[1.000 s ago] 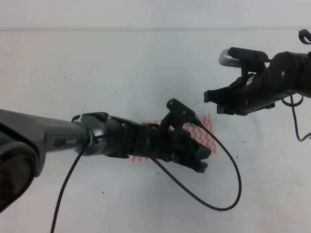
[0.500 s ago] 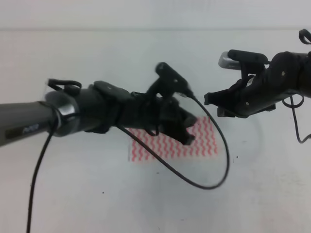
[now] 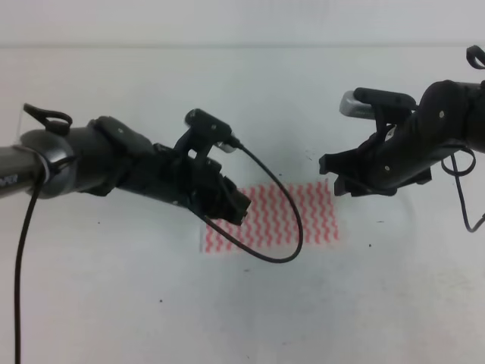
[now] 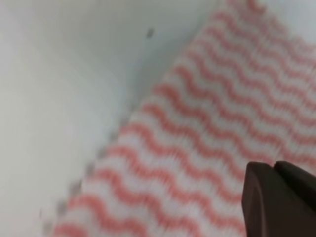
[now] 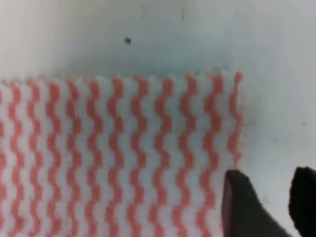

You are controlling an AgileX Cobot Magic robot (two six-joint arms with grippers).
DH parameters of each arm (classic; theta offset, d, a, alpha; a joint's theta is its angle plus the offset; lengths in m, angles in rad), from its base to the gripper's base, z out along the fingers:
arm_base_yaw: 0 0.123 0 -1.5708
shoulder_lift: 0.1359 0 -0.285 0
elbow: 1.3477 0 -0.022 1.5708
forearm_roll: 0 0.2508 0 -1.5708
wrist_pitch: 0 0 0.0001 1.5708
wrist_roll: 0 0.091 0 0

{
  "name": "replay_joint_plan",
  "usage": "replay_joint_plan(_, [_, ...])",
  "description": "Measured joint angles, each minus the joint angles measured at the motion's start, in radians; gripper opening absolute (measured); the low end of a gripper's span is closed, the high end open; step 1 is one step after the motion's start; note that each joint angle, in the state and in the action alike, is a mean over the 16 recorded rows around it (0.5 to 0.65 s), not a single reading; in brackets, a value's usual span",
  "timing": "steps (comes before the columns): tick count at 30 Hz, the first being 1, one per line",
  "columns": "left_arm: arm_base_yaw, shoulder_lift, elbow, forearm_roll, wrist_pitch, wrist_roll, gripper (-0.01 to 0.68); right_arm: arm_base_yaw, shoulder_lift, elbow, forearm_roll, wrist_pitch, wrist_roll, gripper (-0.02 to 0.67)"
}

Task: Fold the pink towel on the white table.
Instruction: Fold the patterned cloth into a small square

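We see the thin rectangular pink towel [image 3: 284,218], a soft woven-looking cloth printed with pink-red and white wavy zigzag stripes, lying flat near the middle of the large, plain white table [image 3: 151,303], whose smooth matte top carries a few small dark specks. In the left wrist view the towel [image 4: 197,148] fills the lower right, its edge scalloped and running diagonally against the bare table [image 4: 59,74]. In the right wrist view its far right corner [image 5: 123,158] shows a neat pinked border with the table [image 5: 276,59] beyond it.

The black left gripper [image 3: 233,206], blocky hard plastic with a thin black cable [image 3: 284,235] looping from it across the cloth, hangs over the towel's left end. Two dark finger tips show close together in its wrist view; nothing shows them holding the cloth. The black right gripper [image 3: 337,173] hovers just above the towel's upper right corner, and its two dark fingers [image 5: 242,207] stand apart with bare table between them, clamped on nothing.

Against a second ago, the left arm has drawn back to the left and risen: then it sprawled across the towel and hid nearly all of it, while now most of the striped rectangle is uncovered. The right gripper has dipped slightly lower and nearer the corner. The towel itself lies in the same place.
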Motion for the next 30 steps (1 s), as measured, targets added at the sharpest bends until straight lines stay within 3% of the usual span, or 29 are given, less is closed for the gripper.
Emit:
replay_joint_plan(6, [0.010, 0.003, 0.036, 0.047, -0.023, -0.042, -0.005, 0.000, 0.001, -0.002, 0.017, 0.034, -0.001, 0.251])
replay_joint_plan(30, [0.038, 0.003, 0.066, 0.058, -0.067, -0.045, -0.005, 0.006, 0.143, -0.177, 0.043, 0.215, -0.002, 0.262])
